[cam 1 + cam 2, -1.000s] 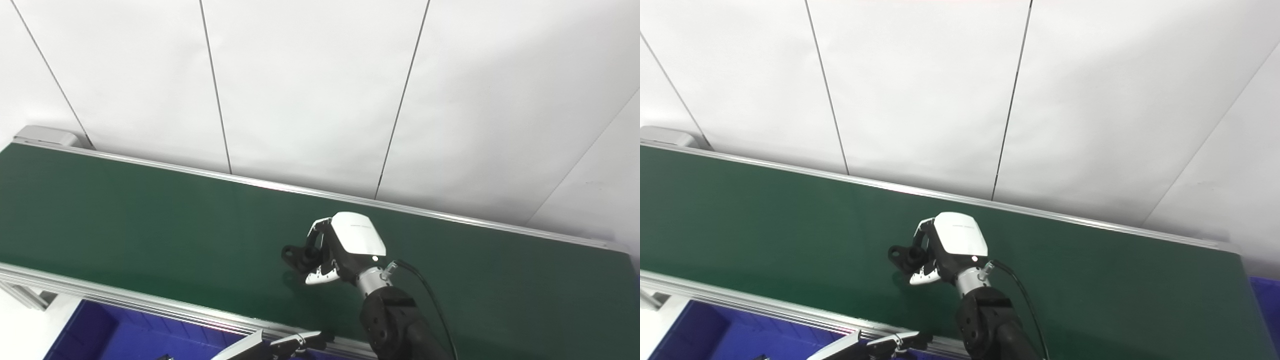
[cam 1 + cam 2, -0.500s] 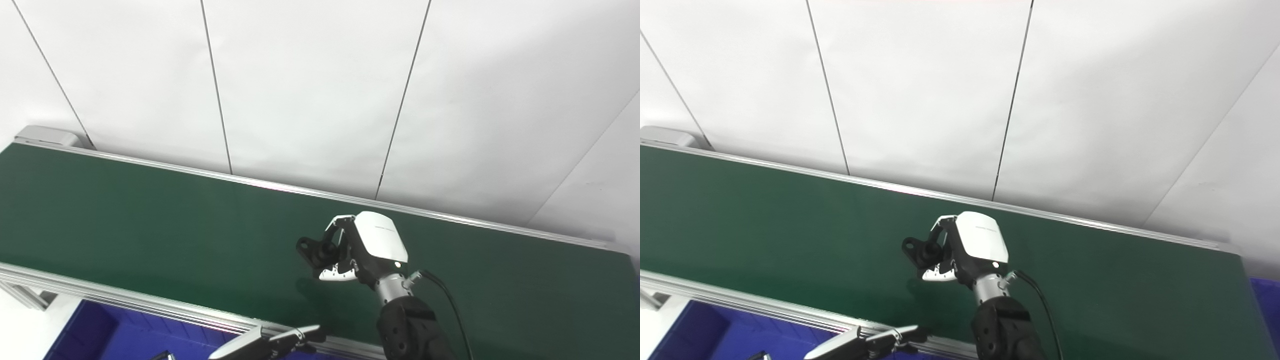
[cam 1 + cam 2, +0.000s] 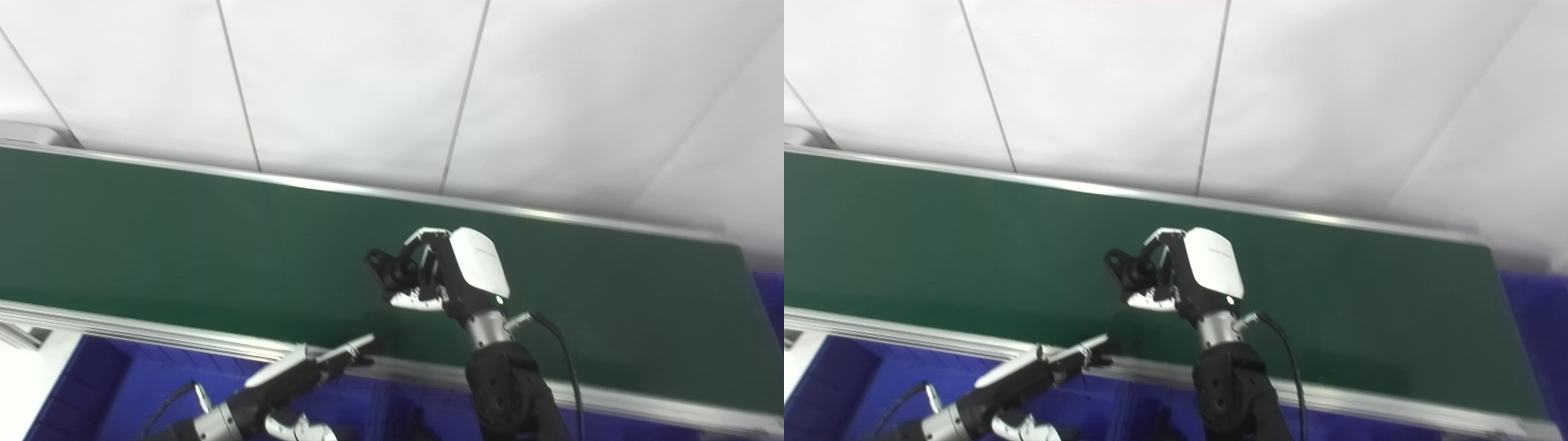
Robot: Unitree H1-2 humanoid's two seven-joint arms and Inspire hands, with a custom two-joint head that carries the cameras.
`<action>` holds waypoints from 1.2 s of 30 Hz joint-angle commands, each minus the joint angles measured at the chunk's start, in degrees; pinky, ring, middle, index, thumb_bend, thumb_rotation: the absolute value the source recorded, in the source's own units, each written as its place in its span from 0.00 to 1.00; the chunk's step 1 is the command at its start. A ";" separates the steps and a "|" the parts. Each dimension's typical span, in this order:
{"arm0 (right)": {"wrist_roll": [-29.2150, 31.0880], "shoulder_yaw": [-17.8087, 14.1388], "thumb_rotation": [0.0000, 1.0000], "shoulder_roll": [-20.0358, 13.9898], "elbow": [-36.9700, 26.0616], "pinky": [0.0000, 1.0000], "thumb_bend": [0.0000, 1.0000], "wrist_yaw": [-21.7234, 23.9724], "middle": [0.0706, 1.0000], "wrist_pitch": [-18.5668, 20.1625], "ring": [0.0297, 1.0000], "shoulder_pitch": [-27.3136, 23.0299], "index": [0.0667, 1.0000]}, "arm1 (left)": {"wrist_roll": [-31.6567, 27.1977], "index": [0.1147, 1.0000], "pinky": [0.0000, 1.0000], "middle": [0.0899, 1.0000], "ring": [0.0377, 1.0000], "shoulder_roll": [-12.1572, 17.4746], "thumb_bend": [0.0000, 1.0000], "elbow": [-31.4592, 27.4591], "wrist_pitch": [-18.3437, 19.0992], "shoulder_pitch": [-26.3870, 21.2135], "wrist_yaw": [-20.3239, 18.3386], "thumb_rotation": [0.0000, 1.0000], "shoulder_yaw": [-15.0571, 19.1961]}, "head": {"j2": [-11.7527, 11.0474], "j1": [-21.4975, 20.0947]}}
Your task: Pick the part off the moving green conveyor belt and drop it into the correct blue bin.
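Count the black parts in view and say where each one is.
1. The small black metal part is held in the right hand, lifted above the green conveyor belt. No others show on the belt; the hand may hide some.

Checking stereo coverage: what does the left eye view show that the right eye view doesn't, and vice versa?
Only the left eye view: slightly more of the belt's left stretch. Only the right eye view: the belt's right end in full and a wider patch of the blue bin beyond it. Both: the right hand shut on the black part above the green belt, the left hand low at the near rail, fingers extended, and blue bins below.
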 commanded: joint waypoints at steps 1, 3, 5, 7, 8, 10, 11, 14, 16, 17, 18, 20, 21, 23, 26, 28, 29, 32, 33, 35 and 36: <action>0.89 -0.52 0.13 1.84 -3.40 0.08 0.52 -2.47 0.14 -1.40 0.10 -0.13 0.45 | -2.18 0.99 0.94 1.00 0.98 1.41 0.40 -1.67 -0.41 -0.61 -0.18 0.46 1.02 | 1.24 -1.83; 1.40 -0.66 0.13 2.30 -4.17 0.08 0.52 -2.87 0.14 -1.56 0.10 0.65 0.45 | -3.05 0.98 0.94 1.00 0.97 1.69 0.40 -1.82 -0.22 -0.82 -0.51 0.49 1.44 | 2.54 -2.83; 1.46 -0.62 0.13 2.58 -5.32 0.08 0.52 -3.94 0.14 -1.93 0.10 2.23 0.45 | -3.70 0.98 0.94 1.00 0.97 2.00 0.39 -1.90 -0.16 -1.18 -0.87 0.49 1.83 | 3.49 -3.05; 1.96 -0.54 0.13 2.47 -6.89 0.07 0.52 -4.79 0.14 -2.54 0.10 4.31 0.45 | -4.16 0.98 0.94 1.00 0.98 2.33 0.38 -2.52 0.82 -1.40 -1.05 0.49 2.09 | 4.15 -3.01; 2.40 -0.56 0.13 2.32 -7.97 0.07 0.52 -4.90 0.14 -2.65 0.10 5.58 0.45 | -4.40 0.98 0.94 1.00 0.98 2.48 0.38 -2.74 1.33 -1.60 -1.26 0.49 2.14 | 4.83 -2.93; 3.11 -0.71 0.13 2.10 -9.98 0.07 0.52 -4.58 0.13 -2.23 0.10 7.62 0.45 | -4.77 0.98 0.93 1.00 0.98 2.63 0.38 -3.07 2.11 -1.98 -1.54 0.47 2.22 | 5.83 -2.83; 3.38 -0.82 0.13 2.04 -10.83 0.07 0.52 -4.31 0.13 -1.92 0.09 8.43 0.45 | -4.88 0.98 0.93 1.00 0.98 2.64 0.38 -3.20 2.43 -2.13 -1.62 0.47 2.27 | 5.93 -2.84; 3.64 -1.00 0.13 1.58 -12.79 0.07 0.52 -3.75 0.12 -1.67 0.09 10.52 0.45 | -4.88 0.98 0.93 1.00 0.97 2.57 0.39 -3.58 3.21 -2.60 -1.88 0.46 2.45 | 6.78 -2.79; 3.64 -0.92 0.13 1.12 -13.88 0.07 0.52 -3.82 0.13 -2.07 0.10 12.08 0.45 | -4.89 0.98 0.93 1.00 0.97 2.50 0.38 -3.85 3.73 -2.85 -1.99 0.46 2.59 | 6.93 -2.83; 3.71 -0.89 0.13 0.94 -14.41 0.07 0.52 -3.82 0.13 -2.15 0.10 12.92 0.45 | -4.98 0.98 0.93 1.00 0.97 2.46 0.38 -3.85 3.89 -2.98 -2.06 0.45 2.65 | 7.07 -2.82; 3.79 -0.86 0.13 0.73 -14.91 0.07 0.52 -3.80 0.12 -2.23 0.09 13.68 0.45 | -5.14 0.98 0.93 1.00 0.97 2.41 0.39 -3.72 3.89 -3.10 -2.17 0.45 2.70 | 7.07 -2.82; 3.86 -0.77 0.13 0.28 -15.80 0.08 0.52 -3.80 0.13 -2.43 0.10 14.98 0.45 | -5.54 0.98 0.93 1.00 0.97 2.36 0.39 -3.62 3.91 -3.28 -2.35 0.45 2.83 | 7.45 -2.77; 3.92 -0.75 0.13 0.07 -16.13 0.08 0.52 -3.84 0.13 -2.57 0.10 15.51 0.45 | -5.63 0.98 0.93 1.00 0.97 2.37 0.39 -3.69 4.03 -3.32 -2.39 0.45 2.90 | 7.40 -2.66; 4.12 -0.80 0.13 -0.33 -16.90 0.08 0.52 -3.42 0.13 -2.35 0.10 16.61 0.45 | -5.53 0.98 0.93 1.00 0.97 2.40 0.39 -3.74 4.07 -3.47 -2.45 0.44 3.00 | 7.44 -2.58; 4.48 -0.67 0.13 -1.04 -18.42 0.08 0.52 -2.63 0.13 -2.23 0.10 18.52 0.45 | -5.05 0.97 0.92 1.00 0.97 2.49 0.39 -4.01 4.08 -3.57 -2.36 0.45 3.20 | 7.44 -2.38; 4.61 -0.46 0.13 -1.45 -19.48 0.08 0.52 -2.05 0.14 -2.29 0.10 19.70 0.45 | -5.20 0.97 0.92 1.00 0.97 2.49 0.39 -4.15 4.17 -3.57 -2.40 0.44 3.34 | 7.56 -2.28; 4.66 -0.34 0.13 -1.66 -19.97 0.09 0.52 -1.82 0.14 -2.40 0.11 20.30 0.45 | -5.41 0.97 0.92 0.99 0.96 2.48 0.39 -4.17 4.25 -3.61 -2.50 0.44 3.40 | 7.63 -2.30; 4.44 0.24 0.13 -2.14 -21.31 0.09 0.52 -1.66 0.15 -2.82 0.12 22.29 0.45 | -5.25 0.97 0.92 1.00 0.96 2.61 0.39 -4.71 4.68 -3.56 -2.44 0.43 3.71 | 7.92 -2.28; 4.23 0.52 0.13 -2.31 -21.71 0.10 0.52 -1.67 0.15 -2.96 0.12 23.06 0.45 | -5.20 0.97 0.92 1.00 0.96 2.66 0.39 -4.86 4.79 -3.56 -2.41 0.44 3.82 | 7.95 -2.28; 3.71 1.13 0.13 -2.66 -22.18 0.10 0.52 -1.72 0.14 -3.26 0.12 24.36 0.45 | -5.32 0.97 0.92 1.00 0.96 2.70 0.39 -4.97 4.85 -3.54 -2.47 0.44 3.98 | 8.07 -2.25; 3.21 1.56 0.13 -2.94 -22.26 0.10 0.52 -1.61 0.14 -3.30 0.12 24.99 0.45 | -5.44 0.97 0.92 1.00 0.96 2.65 0.39 -4.92 4.78 -3.54 -2.55 0.44 4.05 | 8.07 -2.25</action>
